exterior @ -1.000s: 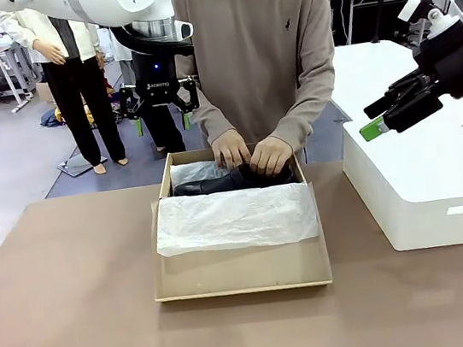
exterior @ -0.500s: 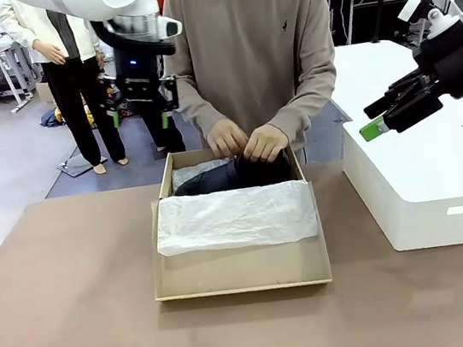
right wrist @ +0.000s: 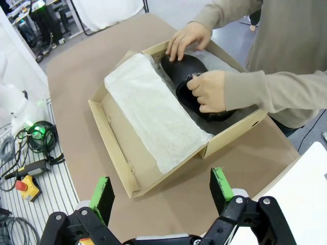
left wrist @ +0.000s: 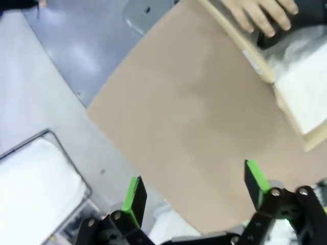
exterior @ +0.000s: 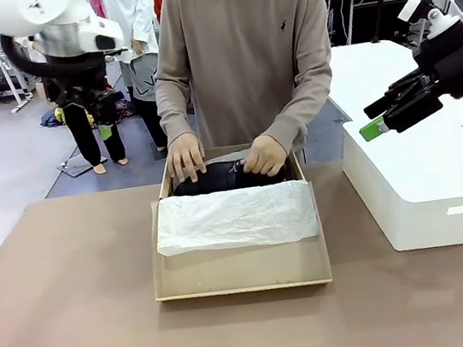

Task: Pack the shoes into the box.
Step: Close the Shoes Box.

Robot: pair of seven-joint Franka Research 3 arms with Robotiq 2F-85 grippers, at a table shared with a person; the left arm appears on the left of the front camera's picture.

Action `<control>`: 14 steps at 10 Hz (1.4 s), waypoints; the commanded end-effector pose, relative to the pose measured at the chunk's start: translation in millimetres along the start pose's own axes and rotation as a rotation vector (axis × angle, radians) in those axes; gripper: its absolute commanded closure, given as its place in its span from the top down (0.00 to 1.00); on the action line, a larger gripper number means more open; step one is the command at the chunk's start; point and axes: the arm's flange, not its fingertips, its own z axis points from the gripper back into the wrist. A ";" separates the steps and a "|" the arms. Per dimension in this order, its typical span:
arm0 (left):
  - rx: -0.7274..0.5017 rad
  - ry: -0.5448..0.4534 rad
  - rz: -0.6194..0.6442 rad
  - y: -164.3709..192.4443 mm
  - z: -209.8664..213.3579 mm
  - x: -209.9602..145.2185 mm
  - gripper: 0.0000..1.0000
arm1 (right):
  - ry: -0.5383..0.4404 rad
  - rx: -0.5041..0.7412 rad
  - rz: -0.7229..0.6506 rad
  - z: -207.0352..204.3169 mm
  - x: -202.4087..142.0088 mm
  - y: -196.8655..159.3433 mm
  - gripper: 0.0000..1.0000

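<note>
The tan box (exterior: 241, 269) lies open mid-table, white tissue paper (exterior: 234, 218) draped over its near half. The glossy black shoes (exterior: 225, 178) sit in its far half, and a person presses both hands on them. My left gripper (exterior: 102, 127) hangs open, high beyond the table's far-left corner and well clear of the box. In its wrist view the left gripper (left wrist: 194, 186) holds nothing, with the box corner (left wrist: 258, 58) at upper right. My right gripper (exterior: 371, 119) hovers open above the white block. From the right gripper (right wrist: 161, 191) I look down on the box (right wrist: 120, 145) and the shoes (right wrist: 190, 79).
A large white block (exterior: 424, 190) stands on the table right of the box. The person stands at the far edge, forearms reaching into the box. Bare brown tabletop (exterior: 70, 317) lies left of and in front of the box. Beyond the table's left edge is grey floor (left wrist: 76, 46).
My left arm has swung left, away from behind the box. The person's hands have spread apart along the shoes, one sliding toward the box's left end. The right arm is still.
</note>
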 end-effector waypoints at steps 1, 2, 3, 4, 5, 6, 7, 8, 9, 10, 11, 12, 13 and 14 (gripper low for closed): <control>-0.049 -0.114 -0.178 9.9 -18.3 -24.4 1.00 | -0.037 0.014 0.021 -3.3 0.0 -2.1 1.00; -0.050 -0.148 -0.282 12.5 -23.2 -25.1 1.00 | -0.037 0.014 0.021 -3.3 0.0 -2.1 1.00; -0.035 -0.132 -0.281 14.1 -25.0 -20.2 1.00 | -0.037 0.014 0.021 -3.3 0.0 -2.1 1.00; -0.033 -0.104 -0.184 12.1 -22.9 -12.8 1.00 | -0.037 0.014 0.021 -3.3 0.0 -2.1 1.00; -0.014 -0.115 -0.242 13.5 -20.3 -14.0 1.00 | -0.037 0.014 0.021 -3.3 0.0 -2.1 1.00; -0.014 -0.115 -0.242 13.5 -20.3 -14.0 1.00 | -0.037 0.014 0.021 -3.3 0.0 -2.1 1.00; -0.014 -0.115 -0.242 13.5 -20.3 -14.0 1.00 | -0.037 0.014 0.021 -3.3 0.0 -2.1 1.00; -0.014 -0.115 -0.242 13.5 -20.3 -14.0 1.00 | -0.037 0.014 0.021 -3.3 0.0 -2.1 1.00; -0.014 -0.115 -0.242 13.5 -20.3 -14.0 1.00 | -0.037 0.014 0.021 -3.3 0.0 -2.1 1.00; -0.014 -0.115 -0.242 13.5 -20.3 -14.0 1.00 | -0.037 0.014 0.021 -3.3 0.0 -2.1 1.00; -0.019 -0.117 -0.248 12.1 -22.2 -12.4 1.00 | -0.037 0.014 0.021 -3.3 0.0 -2.1 1.00; 0.007 -0.124 -0.323 19.0 -19.5 -19.0 1.00 | -0.037 0.014 0.021 -3.3 0.0 -2.1 1.00; -0.001 -0.137 -0.396 28.9 -18.7 -29.3 1.00 | -0.037 0.014 0.021 -3.3 0.0 -2.1 1.00; -0.017 -0.156 -0.465 38.9 -20.2 -38.9 1.00 | -0.037 0.014 0.021 -3.3 0.0 -2.1 1.00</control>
